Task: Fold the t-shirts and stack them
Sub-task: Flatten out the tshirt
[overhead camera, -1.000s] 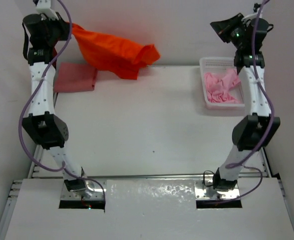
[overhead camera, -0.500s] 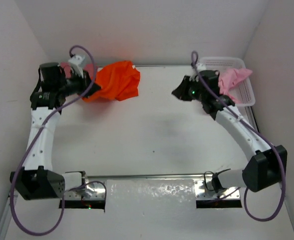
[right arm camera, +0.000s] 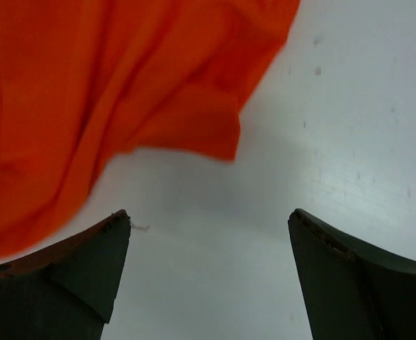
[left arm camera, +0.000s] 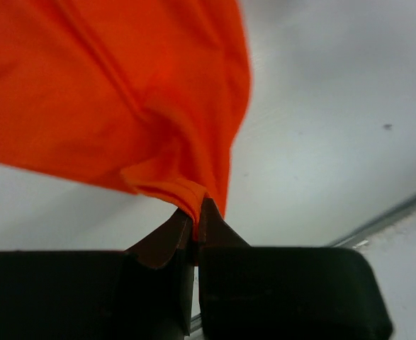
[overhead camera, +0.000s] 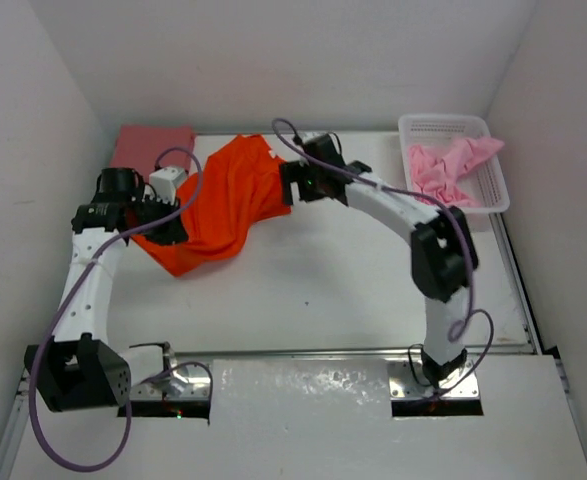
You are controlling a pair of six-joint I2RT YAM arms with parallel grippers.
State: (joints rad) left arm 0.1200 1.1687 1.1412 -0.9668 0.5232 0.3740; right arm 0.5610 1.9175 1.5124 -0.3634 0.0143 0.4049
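The orange shirt (overhead camera: 223, 200), clamped only by the left gripper (left arm camera: 195, 214) while the right gripper (right arm camera: 209, 237) is spread empty, could be dragged into wrinkles.

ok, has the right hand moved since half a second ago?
Yes. In the top view the right hand has swung left, away from the white basket, and now sits open at the right edge of the orange t-shirt.
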